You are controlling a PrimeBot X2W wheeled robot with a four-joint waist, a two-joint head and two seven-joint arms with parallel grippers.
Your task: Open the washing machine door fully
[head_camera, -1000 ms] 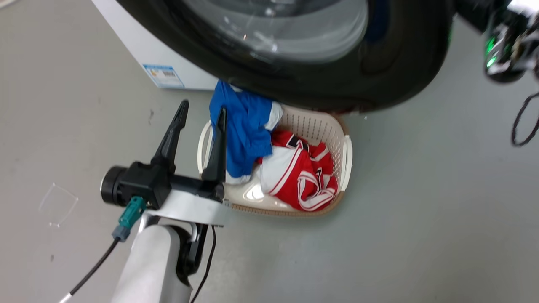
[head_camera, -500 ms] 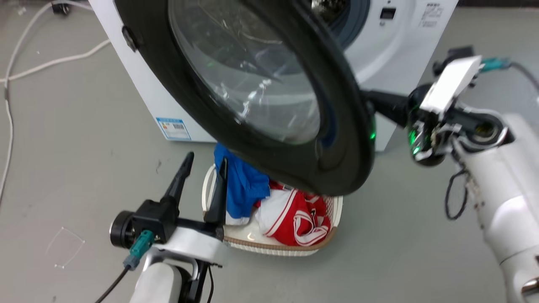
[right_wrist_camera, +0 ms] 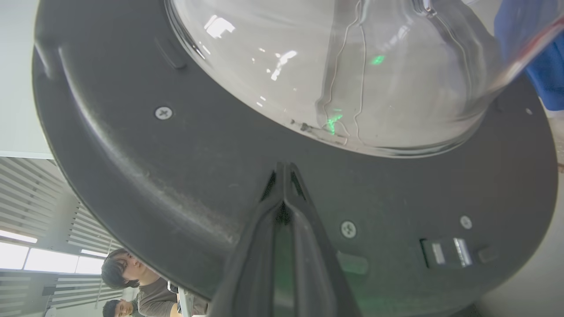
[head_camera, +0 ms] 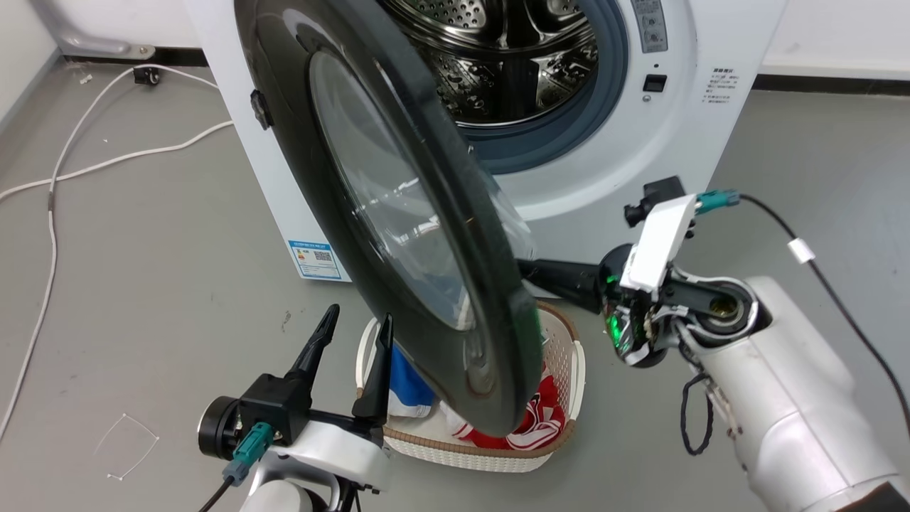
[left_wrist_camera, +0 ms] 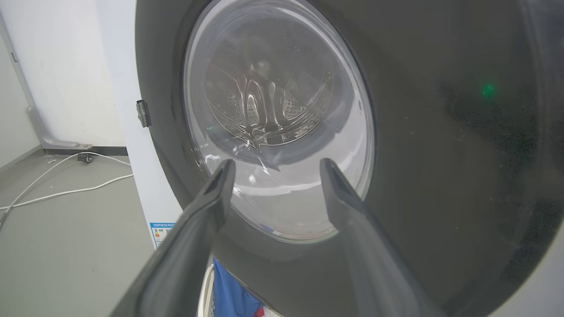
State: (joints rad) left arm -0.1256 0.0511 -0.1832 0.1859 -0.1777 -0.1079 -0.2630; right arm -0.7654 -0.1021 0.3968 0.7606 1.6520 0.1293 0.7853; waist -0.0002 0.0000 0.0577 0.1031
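The washing machine door (head_camera: 398,235), a black-rimmed round door with a clear glass bowl, stands swung out from the white machine (head_camera: 640,163), its edge towards me. My right gripper (head_camera: 530,269) reaches from the right behind the door. In the right wrist view its fingers are shut (right_wrist_camera: 284,169), tips against the door's inner black rim (right_wrist_camera: 176,176) just below the glass bowl. My left gripper (head_camera: 360,314) stands open at the lower left, fingers up, holding nothing. In the left wrist view the gripper (left_wrist_camera: 276,164) faces the door's outer side (left_wrist_camera: 440,132).
A beige laundry basket (head_camera: 572,355) with red and blue clothes sits on the floor under the door's lower edge. The steel drum (head_camera: 512,57) lies exposed. White cables (head_camera: 106,160) run across the floor at left. Two people (right_wrist_camera: 132,273) show past the door's rim.
The head camera has tilted up, bringing the drum into view. The door has swung further out, from nearly face-on to edge-on, with the right gripper following behind it. The left gripper stays open.
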